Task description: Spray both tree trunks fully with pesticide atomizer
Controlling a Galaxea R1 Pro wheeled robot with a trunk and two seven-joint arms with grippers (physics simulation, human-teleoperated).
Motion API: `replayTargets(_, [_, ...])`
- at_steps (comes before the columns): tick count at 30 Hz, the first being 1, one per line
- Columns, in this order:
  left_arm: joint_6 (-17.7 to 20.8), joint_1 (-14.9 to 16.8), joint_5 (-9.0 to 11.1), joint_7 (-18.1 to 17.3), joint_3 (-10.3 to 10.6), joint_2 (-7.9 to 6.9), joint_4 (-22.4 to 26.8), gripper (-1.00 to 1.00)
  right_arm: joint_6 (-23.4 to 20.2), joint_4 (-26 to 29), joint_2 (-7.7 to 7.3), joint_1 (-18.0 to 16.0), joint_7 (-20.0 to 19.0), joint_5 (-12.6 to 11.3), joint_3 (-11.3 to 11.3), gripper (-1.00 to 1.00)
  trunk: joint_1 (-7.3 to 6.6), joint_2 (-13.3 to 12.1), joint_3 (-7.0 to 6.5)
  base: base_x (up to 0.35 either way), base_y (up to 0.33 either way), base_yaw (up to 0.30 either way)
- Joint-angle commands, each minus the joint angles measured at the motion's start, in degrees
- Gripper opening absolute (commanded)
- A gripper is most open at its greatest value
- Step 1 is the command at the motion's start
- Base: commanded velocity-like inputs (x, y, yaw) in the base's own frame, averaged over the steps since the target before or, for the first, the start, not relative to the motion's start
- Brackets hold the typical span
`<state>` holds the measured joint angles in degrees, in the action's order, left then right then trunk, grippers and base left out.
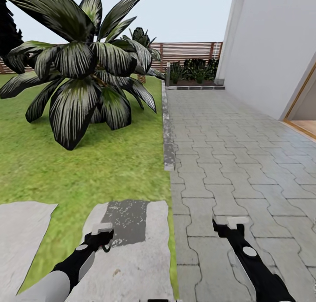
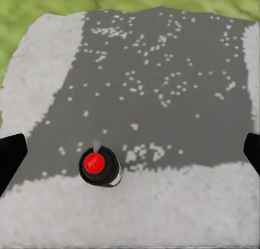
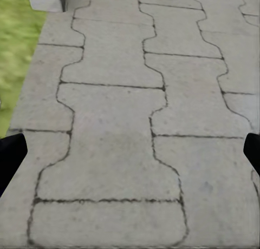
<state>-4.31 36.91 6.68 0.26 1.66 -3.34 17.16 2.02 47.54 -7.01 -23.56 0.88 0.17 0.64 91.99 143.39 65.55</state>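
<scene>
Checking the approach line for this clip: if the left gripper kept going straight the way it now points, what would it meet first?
Probably the pesticide atomizer, standing on the stepping stone slightly off-centre between the left gripper's open jaws; otherwise the stone itself. Depth is hard to judge.

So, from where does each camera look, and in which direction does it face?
Head view: from the robot's head, forward and down over lawn, paving and a palm; both arms show.
Left wrist view: from the left arm, down on a stepping stone bearing the pesticide atomizer; dark fingertips at the edges.
Right wrist view: from the right arm, down on paving; fingertips show.
Shared: head and left wrist views both show the speckled grey patch.
</scene>
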Motion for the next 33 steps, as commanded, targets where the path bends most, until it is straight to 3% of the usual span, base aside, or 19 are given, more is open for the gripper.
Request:
replayTargets(1, [0.0, 0.0, 0.0, 0.0, 0.0, 0.00, 0.0, 1.00, 0.0, 0.0, -0.01, 0.0, 0.0, 0.0, 0.0, 1.00, 0.02, 0.0, 0.32, 0.000, 0.000, 0.000])
replayTargets(33, [0.1, 0.1, -0.1, 0.0, -0.3, -0.26, -0.2, 1.00, 0.0, 0.0, 0.00, 0.0, 0.0, 0.0, 0.0, 1.00, 0.85, 0.4, 10.27, 0.000, 0.000, 0.024])
